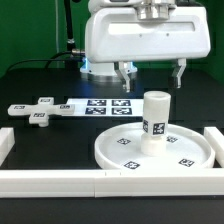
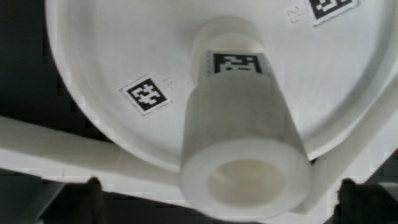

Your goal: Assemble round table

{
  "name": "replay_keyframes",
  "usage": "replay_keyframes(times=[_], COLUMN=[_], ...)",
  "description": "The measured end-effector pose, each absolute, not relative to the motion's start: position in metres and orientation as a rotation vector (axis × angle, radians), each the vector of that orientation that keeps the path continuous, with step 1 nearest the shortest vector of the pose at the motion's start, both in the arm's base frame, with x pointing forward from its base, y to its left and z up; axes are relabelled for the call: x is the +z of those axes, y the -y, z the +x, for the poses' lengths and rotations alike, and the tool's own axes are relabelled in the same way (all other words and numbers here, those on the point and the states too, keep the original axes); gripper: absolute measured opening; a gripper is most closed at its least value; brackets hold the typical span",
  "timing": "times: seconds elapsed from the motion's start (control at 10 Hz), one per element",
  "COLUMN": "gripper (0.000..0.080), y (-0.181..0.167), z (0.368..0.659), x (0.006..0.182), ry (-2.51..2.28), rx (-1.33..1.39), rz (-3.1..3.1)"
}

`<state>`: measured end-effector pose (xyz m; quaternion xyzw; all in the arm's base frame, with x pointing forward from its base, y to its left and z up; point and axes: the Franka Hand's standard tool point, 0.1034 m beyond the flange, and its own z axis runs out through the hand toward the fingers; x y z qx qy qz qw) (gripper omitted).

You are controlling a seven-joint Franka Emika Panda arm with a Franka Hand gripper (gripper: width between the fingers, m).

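Resting on black table (image 1: 45, 82), disc (image 1: 112, 152) bears upright post (image 1: 154, 122); green backdrop (image 1: 28, 25).

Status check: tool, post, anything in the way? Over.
Tool open, empty, above post. Post upright on disc. Cross piece lies apart, exterior view's left. Nothing between tool and post.

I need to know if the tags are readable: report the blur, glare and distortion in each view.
Exterior view: evenly lit and fairly sharp, the white disc and post bright against the dark table, their tags small but distinct. Wrist view: the post looms stretched toward the lens, its near end soft; the disc's tags behind it are sharper, only slightly blurred.
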<state>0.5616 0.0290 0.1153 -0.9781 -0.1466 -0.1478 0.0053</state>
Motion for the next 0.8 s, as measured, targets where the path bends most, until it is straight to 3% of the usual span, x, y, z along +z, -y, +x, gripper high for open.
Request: replay_keyframes(times=[0.3,0.8], gripper=[0.0649,0.0649], y=[-0.031,-0.034], z=[0.561,0.566], x=[0.114,0.102], ry=[0.458,0.507], rx=[-0.42,0.023], rz=[-3.06,-3.036])
